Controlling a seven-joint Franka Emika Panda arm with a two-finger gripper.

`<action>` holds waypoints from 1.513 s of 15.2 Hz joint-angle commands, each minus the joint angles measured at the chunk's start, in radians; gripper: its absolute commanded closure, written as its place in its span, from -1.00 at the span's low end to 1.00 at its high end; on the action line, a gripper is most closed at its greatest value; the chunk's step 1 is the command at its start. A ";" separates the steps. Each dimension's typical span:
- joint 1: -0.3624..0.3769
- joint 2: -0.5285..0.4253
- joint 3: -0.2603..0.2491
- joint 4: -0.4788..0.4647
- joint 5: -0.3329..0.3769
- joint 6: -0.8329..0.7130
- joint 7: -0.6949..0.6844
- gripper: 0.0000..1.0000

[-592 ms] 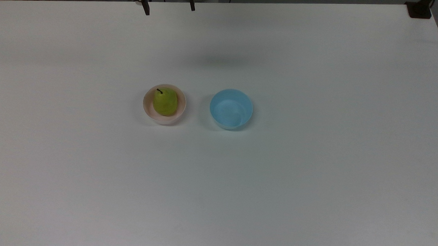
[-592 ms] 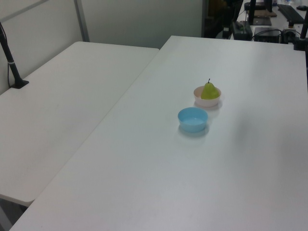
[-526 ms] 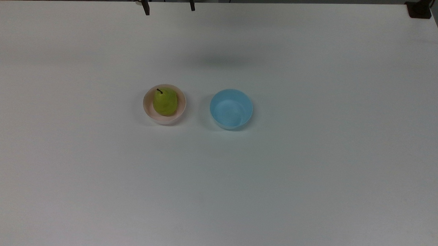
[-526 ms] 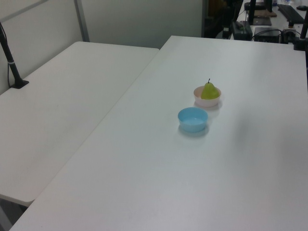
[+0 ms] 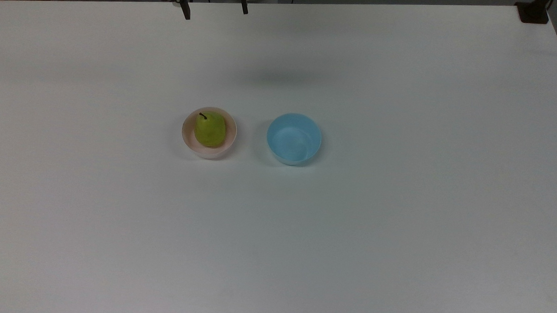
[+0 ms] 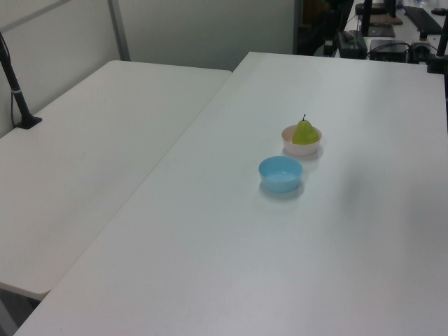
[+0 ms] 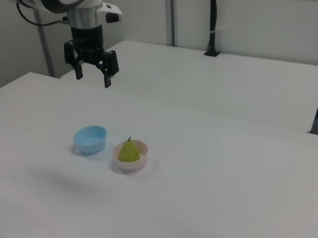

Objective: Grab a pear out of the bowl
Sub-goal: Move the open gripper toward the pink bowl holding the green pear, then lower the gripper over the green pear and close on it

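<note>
The pear (image 5: 210, 129), yellow-green with a short dark stem, stands upright in the pale pink bowl (image 5: 187, 140) near the middle of the white worktop (image 5: 397, 202); the right view shows it the same way (image 7: 129, 151), stem uppermost. An empty light blue bowl (image 5: 294, 138) sits just beside the pink one, on the top view's right, the two apart and not touching. The gripper (image 7: 94, 74) hangs high above the worktop's far side, well apart from both bowls, its fingers (image 7: 108, 81) spread wide with nothing between them. Compared with the frames of half a second ago, nothing has visibly shifted: pear, bowls and gripper occupy the same places. By this reading the task is at its outset, the approach toward the pink bowl not yet begun and the fruit untouched. No brand, label or legible writing appears on the bowls, the pear or the arm.
</note>
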 commanded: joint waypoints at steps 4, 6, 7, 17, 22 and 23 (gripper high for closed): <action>-0.020 0.004 0.013 -0.037 -0.027 0.027 -0.138 -1.00; -0.024 0.025 0.013 -0.038 -0.080 0.027 -0.281 -1.00; -0.028 0.039 0.014 -0.037 -0.106 0.033 -0.307 -1.00; -0.059 0.166 0.013 -0.153 -0.166 0.281 -0.266 -1.00; -0.039 0.259 0.014 -0.159 -0.165 0.376 -0.018 -1.00; -0.037 0.269 0.014 -0.164 -0.165 0.387 -0.007 -1.00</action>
